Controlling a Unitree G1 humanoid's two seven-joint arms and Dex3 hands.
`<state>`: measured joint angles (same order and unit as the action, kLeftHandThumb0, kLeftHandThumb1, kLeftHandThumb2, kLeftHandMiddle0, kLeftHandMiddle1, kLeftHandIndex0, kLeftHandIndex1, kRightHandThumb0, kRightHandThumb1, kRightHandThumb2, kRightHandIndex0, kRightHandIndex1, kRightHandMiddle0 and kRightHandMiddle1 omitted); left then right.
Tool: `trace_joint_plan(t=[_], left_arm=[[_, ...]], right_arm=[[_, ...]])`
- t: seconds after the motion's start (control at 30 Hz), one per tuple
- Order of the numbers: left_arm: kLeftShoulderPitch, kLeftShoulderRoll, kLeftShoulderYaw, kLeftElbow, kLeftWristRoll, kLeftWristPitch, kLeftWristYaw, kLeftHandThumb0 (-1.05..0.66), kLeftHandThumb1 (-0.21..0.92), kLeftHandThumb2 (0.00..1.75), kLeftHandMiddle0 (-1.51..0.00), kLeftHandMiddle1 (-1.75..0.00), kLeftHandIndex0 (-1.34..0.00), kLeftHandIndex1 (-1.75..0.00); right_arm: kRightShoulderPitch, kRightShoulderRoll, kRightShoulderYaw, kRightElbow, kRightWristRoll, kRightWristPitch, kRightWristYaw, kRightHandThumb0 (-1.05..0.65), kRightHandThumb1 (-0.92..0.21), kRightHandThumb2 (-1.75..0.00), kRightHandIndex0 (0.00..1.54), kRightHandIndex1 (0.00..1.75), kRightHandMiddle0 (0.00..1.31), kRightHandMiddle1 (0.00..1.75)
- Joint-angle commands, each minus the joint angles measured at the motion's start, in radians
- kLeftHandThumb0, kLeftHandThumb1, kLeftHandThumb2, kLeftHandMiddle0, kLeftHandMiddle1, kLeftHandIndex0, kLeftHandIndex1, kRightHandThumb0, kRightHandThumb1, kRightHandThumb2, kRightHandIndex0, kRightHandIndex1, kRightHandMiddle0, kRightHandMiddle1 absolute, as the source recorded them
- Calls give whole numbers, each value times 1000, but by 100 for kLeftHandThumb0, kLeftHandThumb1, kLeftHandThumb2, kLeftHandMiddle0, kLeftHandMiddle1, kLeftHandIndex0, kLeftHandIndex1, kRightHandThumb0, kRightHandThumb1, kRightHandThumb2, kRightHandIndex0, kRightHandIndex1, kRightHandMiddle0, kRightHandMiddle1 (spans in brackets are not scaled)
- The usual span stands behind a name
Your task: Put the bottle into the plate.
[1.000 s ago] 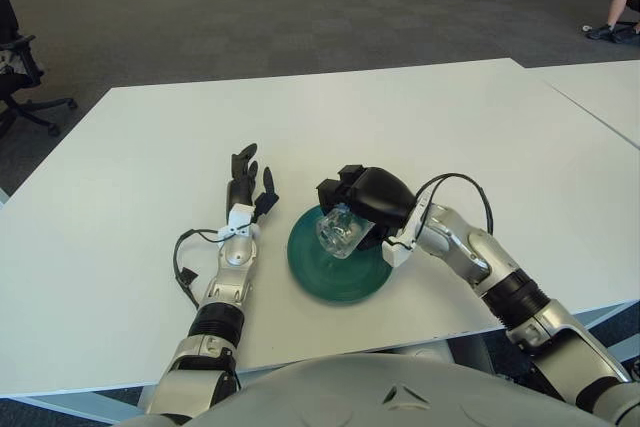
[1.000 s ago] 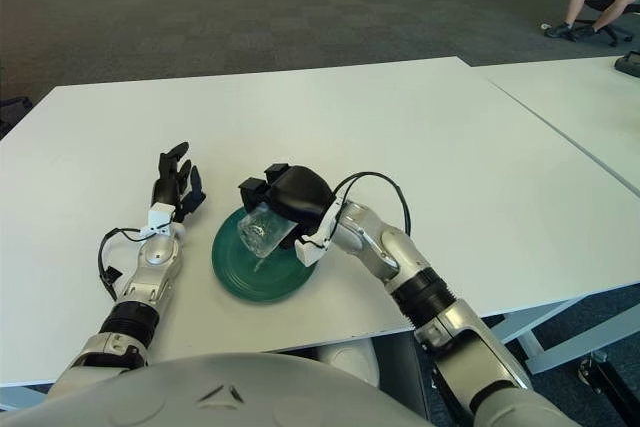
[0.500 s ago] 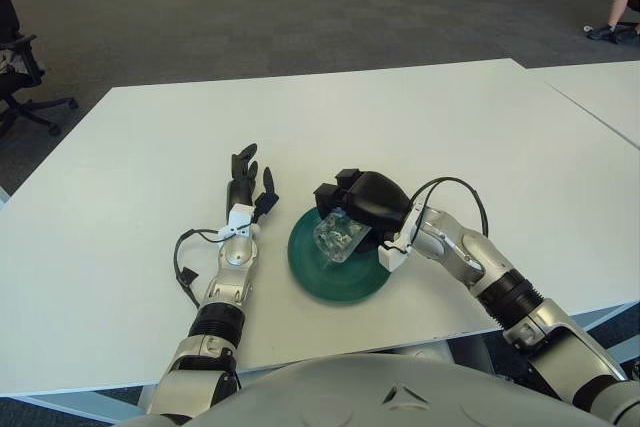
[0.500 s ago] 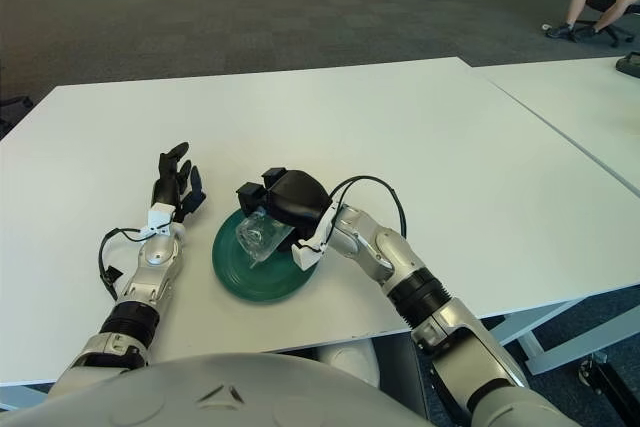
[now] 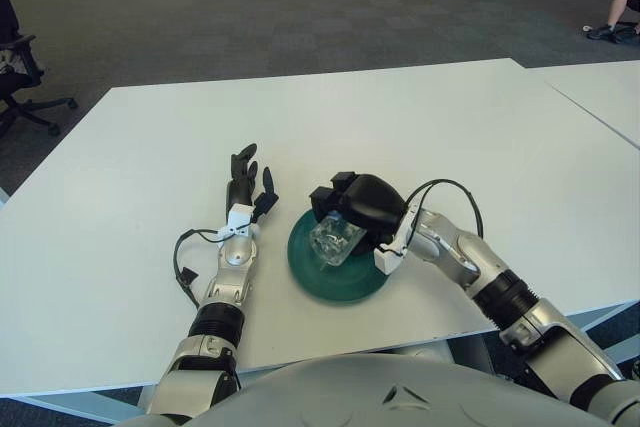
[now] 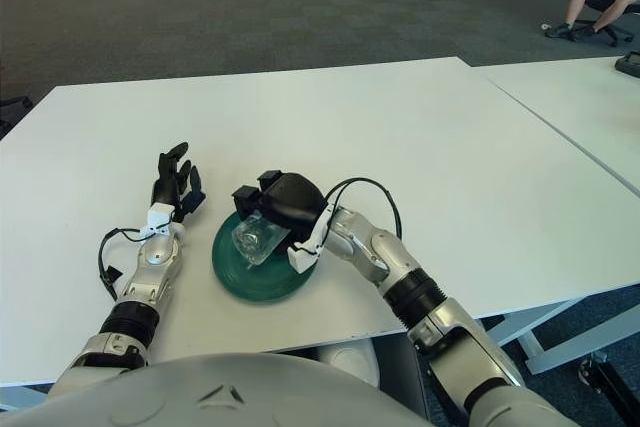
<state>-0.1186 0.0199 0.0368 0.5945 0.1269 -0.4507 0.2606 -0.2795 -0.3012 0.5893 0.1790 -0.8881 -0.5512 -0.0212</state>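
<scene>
The right hand grips a clear plastic bottle over the green plate; the left hand is held above the bench, fingers spread.

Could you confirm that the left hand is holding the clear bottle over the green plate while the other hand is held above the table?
Not quite: the right hand holds the clear bottle over the green plate, as the left eye view shows. The left hand is held above the table.
</scene>
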Motion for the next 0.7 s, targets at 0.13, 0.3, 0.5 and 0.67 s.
trace_joint_plan(t=[0.13, 0.3, 0.5, 0.67], left_arm=[[-26, 12, 6, -5, 2, -3, -2, -72, 92, 86, -40, -1, 0, -81], [-29, 14, 7, 1, 3, -9, -2, -72, 92, 86, -40, -1, 0, -82], [-30, 16, 7, 5, 6, -15, 1, -72, 92, 86, -40, -1, 0, -82], [-33, 19, 6, 11, 10, -19, 4, -72, 92, 86, -40, -1, 0, -82]], right_arm=[[-22, 5, 8, 11, -27, -11, -66, 0, -13, -152, 77, 168, 53, 175], [-24, 0, 20, 16, -42, -21, -95, 0, -9, -157, 79, 171, 55, 175], [-28, -1, 23, 14, -43, -26, -100, 0, -8, -159, 79, 173, 56, 175], [-26, -5, 25, 9, -41, -31, -96, 0, -8, -160, 79, 174, 56, 175]])
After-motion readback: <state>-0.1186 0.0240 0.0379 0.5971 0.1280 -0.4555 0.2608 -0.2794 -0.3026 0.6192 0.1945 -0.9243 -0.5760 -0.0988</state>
